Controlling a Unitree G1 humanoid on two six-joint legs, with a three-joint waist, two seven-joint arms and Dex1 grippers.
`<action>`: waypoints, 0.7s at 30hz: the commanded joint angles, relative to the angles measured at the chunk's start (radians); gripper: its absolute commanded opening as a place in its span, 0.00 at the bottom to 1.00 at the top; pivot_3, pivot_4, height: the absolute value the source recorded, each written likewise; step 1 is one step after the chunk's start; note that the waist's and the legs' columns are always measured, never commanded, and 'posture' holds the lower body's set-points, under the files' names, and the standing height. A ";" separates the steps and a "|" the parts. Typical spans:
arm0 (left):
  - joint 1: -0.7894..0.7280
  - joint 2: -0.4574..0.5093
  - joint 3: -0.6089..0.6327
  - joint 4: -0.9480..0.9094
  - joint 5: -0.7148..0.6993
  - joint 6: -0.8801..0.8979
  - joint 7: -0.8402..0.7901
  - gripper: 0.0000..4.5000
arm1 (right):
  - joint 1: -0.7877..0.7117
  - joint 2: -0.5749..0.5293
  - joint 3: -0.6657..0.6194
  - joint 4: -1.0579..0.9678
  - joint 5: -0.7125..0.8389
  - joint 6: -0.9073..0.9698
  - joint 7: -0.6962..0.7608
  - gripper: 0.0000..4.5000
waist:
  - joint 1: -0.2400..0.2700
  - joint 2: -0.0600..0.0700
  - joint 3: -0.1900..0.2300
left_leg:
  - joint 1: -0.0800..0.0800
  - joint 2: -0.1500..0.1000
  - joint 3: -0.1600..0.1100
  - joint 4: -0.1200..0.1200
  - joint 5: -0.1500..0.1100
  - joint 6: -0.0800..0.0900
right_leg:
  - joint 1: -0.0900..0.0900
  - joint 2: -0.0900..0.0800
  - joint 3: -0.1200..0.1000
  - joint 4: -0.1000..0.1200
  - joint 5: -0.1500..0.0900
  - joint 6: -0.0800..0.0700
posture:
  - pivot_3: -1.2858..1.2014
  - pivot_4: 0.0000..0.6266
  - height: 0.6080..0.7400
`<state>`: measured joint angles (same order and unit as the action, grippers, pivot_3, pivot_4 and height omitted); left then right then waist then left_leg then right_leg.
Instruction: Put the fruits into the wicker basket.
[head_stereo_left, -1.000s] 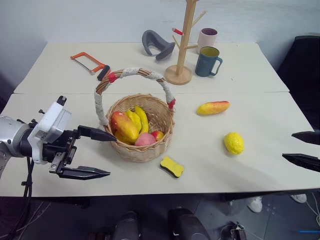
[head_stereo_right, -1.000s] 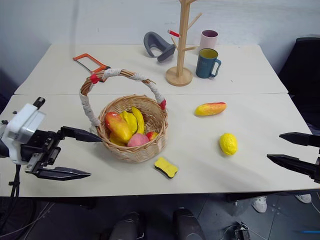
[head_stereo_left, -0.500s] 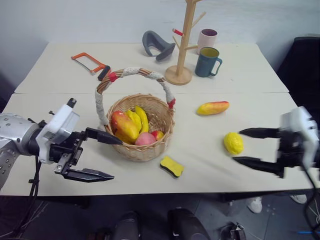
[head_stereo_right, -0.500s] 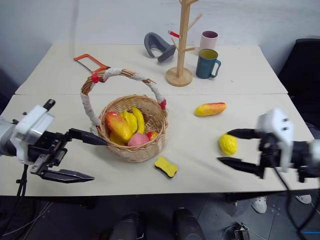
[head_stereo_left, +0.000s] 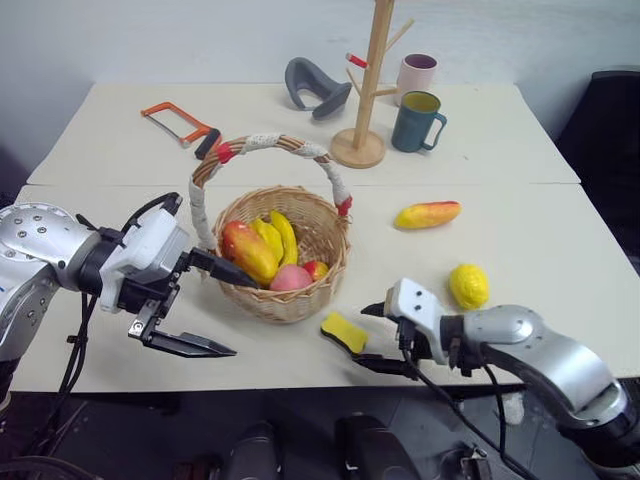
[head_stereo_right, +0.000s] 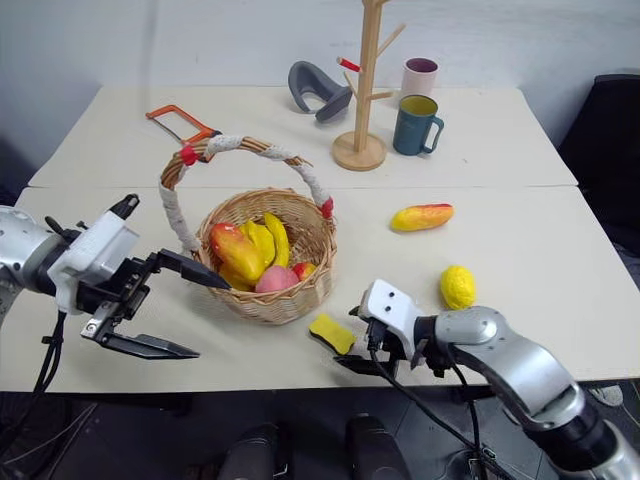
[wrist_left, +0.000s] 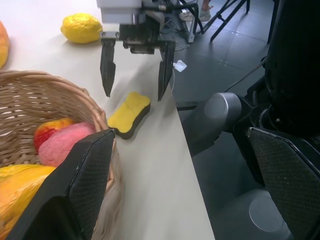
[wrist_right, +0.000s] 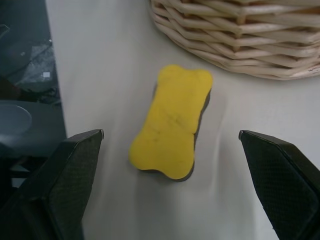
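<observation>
The wicker basket (head_stereo_left: 300, 303) stands left of centre on the table and holds a red-yellow mango (head_stereo_left: 248, 252), bananas (head_stereo_left: 278, 238) and a pink peach (head_stereo_left: 291, 278). On the table to its right lie a long mango (head_stereo_left: 427, 214) and, nearer me, a lemon (head_stereo_left: 468, 286). My right gripper (head_stereo_left: 362, 337) is open and low at the table's front edge. Its fingers stand either side of a flat yellow notched block (wrist_right: 172, 121) without touching it. The lemon lies off to its right. My left gripper (head_stereo_left: 240, 317) is open, just left of the basket, holding nothing.
At the back of the table stand a wooden mug tree (head_stereo_left: 365, 90), a teal mug (head_stereo_left: 415, 122) and a pink mug (head_stereo_left: 415, 75), with a grey curved object (head_stereo_left: 315, 88) and an orange hacksaw (head_stereo_left: 180, 125). A black chair (head_stereo_left: 610, 130) is at the right.
My right gripper has swung left and down, from the table's right end past the lemon to the yellow block. It stayed open. The left gripper has turned a little and hardly moved.
</observation>
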<state>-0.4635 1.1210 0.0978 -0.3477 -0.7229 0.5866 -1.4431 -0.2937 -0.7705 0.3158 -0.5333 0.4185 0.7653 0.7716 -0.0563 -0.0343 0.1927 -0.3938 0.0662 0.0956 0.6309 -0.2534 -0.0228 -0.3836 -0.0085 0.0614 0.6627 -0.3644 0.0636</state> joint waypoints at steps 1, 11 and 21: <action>-0.022 0.007 0.005 -0.001 0.003 -0.003 -0.007 1.00 | -0.027 0.048 0.078 0.061 -0.101 -0.058 -0.020 1.00 | 0.000 0.000 0.000 | 0.000 0.000 0.000 0.000 0.000 0.000 | 0.000 0.000 0.000 0.000 0.000 0.000 | 0.52 0.24 1.00; -0.043 -0.020 0.001 0.027 0.018 -0.024 -0.003 1.00 | 0.006 0.113 0.039 0.093 -0.099 -0.099 0.031 0.51 | 0.000 -0.001 0.000 | 0.003 0.000 0.000 0.000 0.001 -0.001 | 0.000 0.001 0.000 0.005 0.000 0.000 | 0.52 0.24 1.00; -0.153 -0.162 -0.013 0.055 -0.069 0.042 0.069 1.00 | 0.144 -0.012 -0.570 -0.055 0.291 0.133 0.051 0.25 | 0.009 -0.001 0.000 | 0.002 0.000 -0.001 0.001 0.001 0.000 | 0.002 0.000 -0.001 0.004 0.000 0.000 | 0.52 0.24 1.00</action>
<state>-0.5826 0.9719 0.0499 -0.2939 -0.7243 0.5911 -1.4081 -0.1613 -0.7453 -0.0903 -0.5650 0.6334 0.8233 0.8463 -0.0471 -0.0348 0.1927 -0.3922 0.0655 0.0941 0.6315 -0.2522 -0.0227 -0.3812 -0.0090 0.0603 0.6662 -0.3641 0.0642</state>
